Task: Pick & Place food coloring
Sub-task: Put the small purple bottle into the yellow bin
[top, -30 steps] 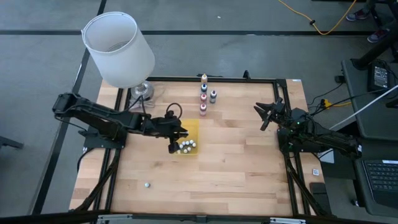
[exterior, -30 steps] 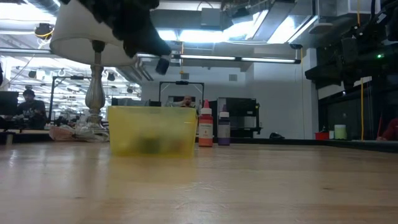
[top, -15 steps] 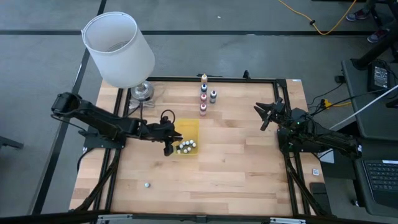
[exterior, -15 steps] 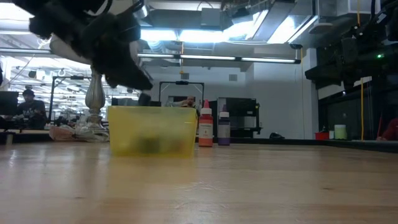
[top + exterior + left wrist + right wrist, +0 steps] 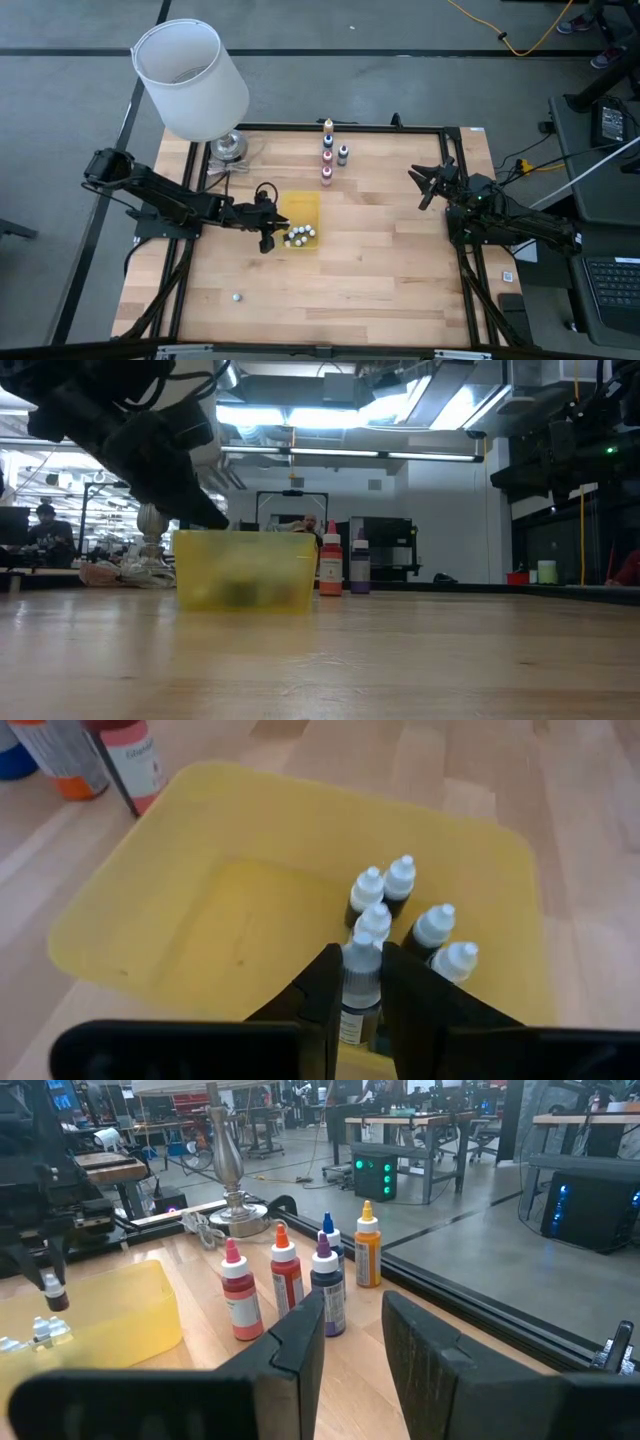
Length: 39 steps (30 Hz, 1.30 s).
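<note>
Food coloring dropper bottle (image 5: 361, 982), white cap, dark contents, is clamped upright between the two fingers of the left hand (image 5: 357, 1010). In the high view the left hand (image 5: 267, 236) sits at the left edge of the yellow translucent tray (image 5: 303, 203), near its front corner. From the right wrist view the held bottle (image 5: 52, 1293) hangs above the tray (image 5: 120, 1305), not touching it.

Several more white-capped dropper bottles (image 5: 402, 890) stand upright inside the tray, clustered together in one end; the rest of the tray floor (image 5: 230, 930) is bare. In the high view this cluster (image 5: 299, 236) lies at the tray's front end.

Larger colour bottles (image 5: 327, 158) stand in a short row on the tabletop (image 5: 400, 270) behind the tray, starting close to it: pink or red, orange, dark blue or purple, and yellow-orange contents, as seen in the right wrist view (image 5: 285, 1283).

One small white-capped item (image 5: 236, 296) lies alone near the tabletop's front left; kind not resolvable.

Right hand (image 5: 432, 180) waits at the tabletop's right edge, fingers (image 5: 296, 1342) close together with a narrow gap, holding nothing.

A lamp with a white shade (image 5: 190, 78) stands at the rear left corner.
</note>
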Tool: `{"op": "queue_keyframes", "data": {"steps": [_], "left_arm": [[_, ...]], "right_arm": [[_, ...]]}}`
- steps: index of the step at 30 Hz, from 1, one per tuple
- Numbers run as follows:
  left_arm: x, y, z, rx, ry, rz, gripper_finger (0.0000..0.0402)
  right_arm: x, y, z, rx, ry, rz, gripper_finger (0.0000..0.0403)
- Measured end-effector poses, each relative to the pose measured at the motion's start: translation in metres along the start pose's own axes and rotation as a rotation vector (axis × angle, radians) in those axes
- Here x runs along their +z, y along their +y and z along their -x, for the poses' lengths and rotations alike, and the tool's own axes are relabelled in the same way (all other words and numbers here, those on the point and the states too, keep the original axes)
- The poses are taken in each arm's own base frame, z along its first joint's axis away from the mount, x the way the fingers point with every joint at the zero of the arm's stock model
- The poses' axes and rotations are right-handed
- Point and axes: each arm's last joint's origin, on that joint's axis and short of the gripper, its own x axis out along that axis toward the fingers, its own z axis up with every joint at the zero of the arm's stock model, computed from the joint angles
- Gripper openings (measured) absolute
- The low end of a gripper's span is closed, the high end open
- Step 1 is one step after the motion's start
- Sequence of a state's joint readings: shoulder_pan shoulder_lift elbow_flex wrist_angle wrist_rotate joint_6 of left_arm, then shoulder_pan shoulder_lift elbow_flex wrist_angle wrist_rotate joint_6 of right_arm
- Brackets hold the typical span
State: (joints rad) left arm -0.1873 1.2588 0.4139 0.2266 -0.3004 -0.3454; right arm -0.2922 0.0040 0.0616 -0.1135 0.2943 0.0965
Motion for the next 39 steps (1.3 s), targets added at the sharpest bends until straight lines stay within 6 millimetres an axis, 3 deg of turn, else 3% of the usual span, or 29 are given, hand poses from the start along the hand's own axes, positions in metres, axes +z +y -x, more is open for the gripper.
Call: {"op": "queue_keyframes", "data": {"steps": [9,39], "left_arm": [[-0.007,-0.001,-0.011,0.011,0.021,-0.026,0.0054],[-0.008,-0.002,-0.011,-0.017,0.040,-0.036,0.0076]], "right_arm": [[0.000,0.000,0.000,0.000,0.000,0.000,0.0106],[0.000,0.000,0.000,0.000,0.000,0.000,0.0106]]}}
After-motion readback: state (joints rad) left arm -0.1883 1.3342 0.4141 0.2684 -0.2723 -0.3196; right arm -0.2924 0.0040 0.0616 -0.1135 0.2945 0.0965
